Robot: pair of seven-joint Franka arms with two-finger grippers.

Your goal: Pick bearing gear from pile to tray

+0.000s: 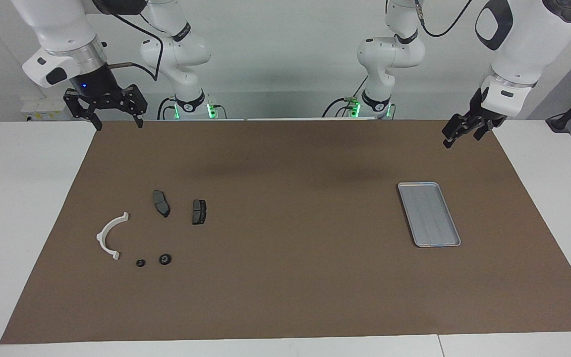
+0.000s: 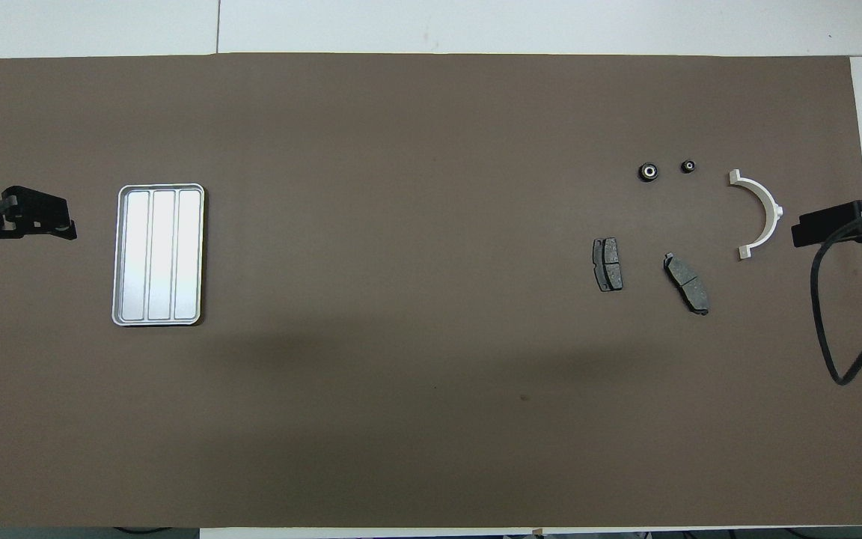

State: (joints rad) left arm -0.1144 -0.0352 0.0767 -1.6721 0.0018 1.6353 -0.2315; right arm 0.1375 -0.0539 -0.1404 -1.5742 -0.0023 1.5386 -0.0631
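Two black round pieces (image 1: 152, 261) beside the bracket (image 1: 111, 236), tray (image 1: 429, 187) apart.

Both views are bright and evenly lit from overhead. Two soft, diffuse shadows fall across the brown mat (image 1: 285, 238) nearer the robots. The tray (image 2: 159, 255) glares almost white in the overhead view. Focus is sharp throughout, with little edge distortion.
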